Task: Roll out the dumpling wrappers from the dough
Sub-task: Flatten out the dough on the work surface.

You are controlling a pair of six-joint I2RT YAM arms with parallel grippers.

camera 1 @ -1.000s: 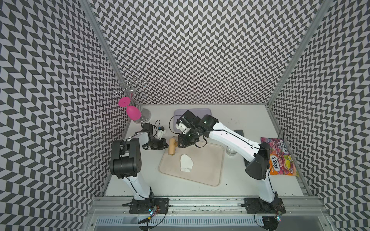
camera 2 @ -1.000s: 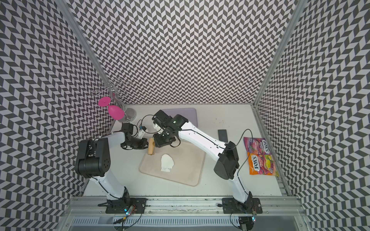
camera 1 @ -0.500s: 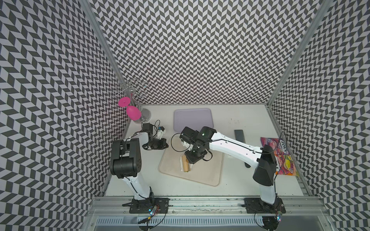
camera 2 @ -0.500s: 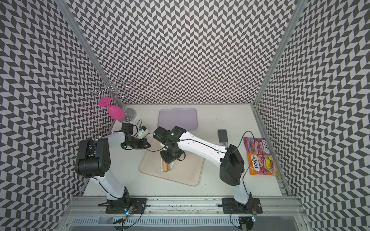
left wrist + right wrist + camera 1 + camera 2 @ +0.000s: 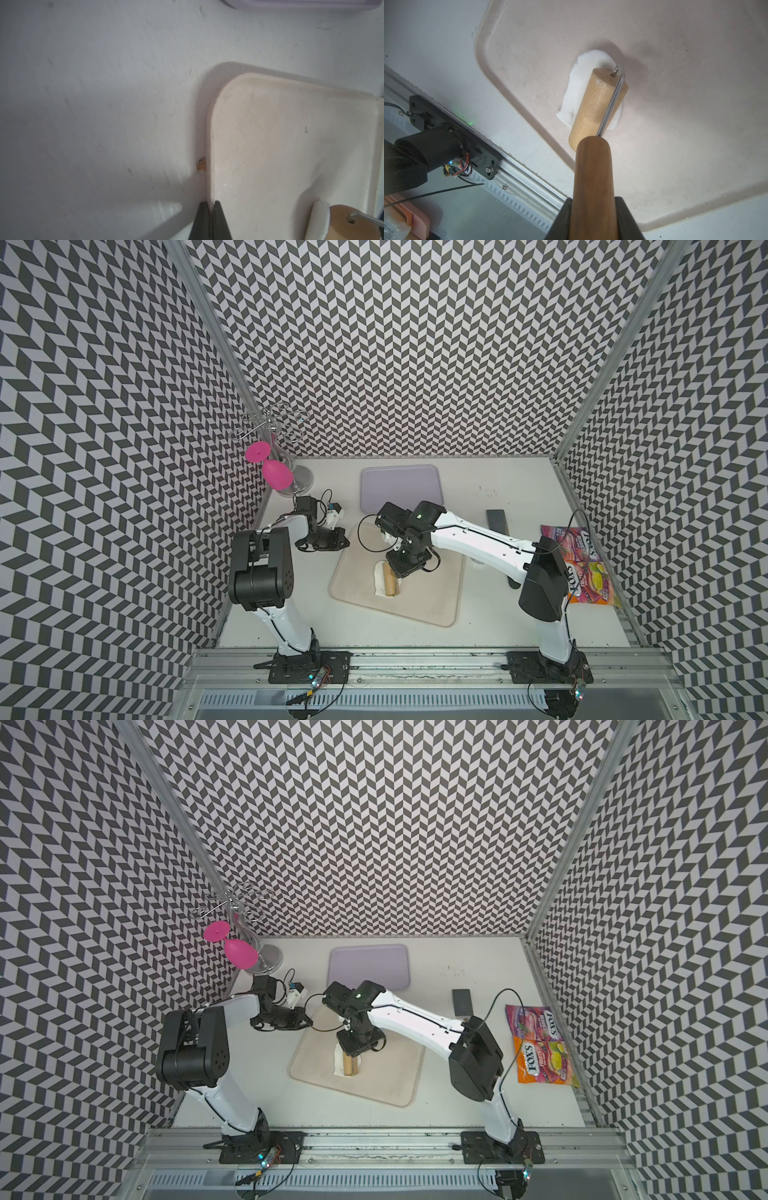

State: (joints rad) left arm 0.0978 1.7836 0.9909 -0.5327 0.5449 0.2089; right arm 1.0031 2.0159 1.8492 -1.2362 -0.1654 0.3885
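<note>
Dough [image 5: 577, 89] lies as a small, flattened white lump on the left half of the beige tray [image 5: 436, 597], in both top views. The wooden rolling pin [image 5: 598, 104] rests on it with the barrel running near to far. The barrel covers most of the dough, leaving white along its left side and a thin strip at its right. The right gripper [image 5: 592, 209] reaches in from the far right and pinches the pin's wooden handle between its two dark fingers. The left gripper [image 5: 210, 207] is empty, with its fingers pressed together at the tray's far left rim, apart from the dough. Whether it touches the rim cannot be told. A lilac tray [image 5: 399, 487] sits farther back on the table, and sweet bags [image 5: 582, 568] lie by the right wall.
</note>
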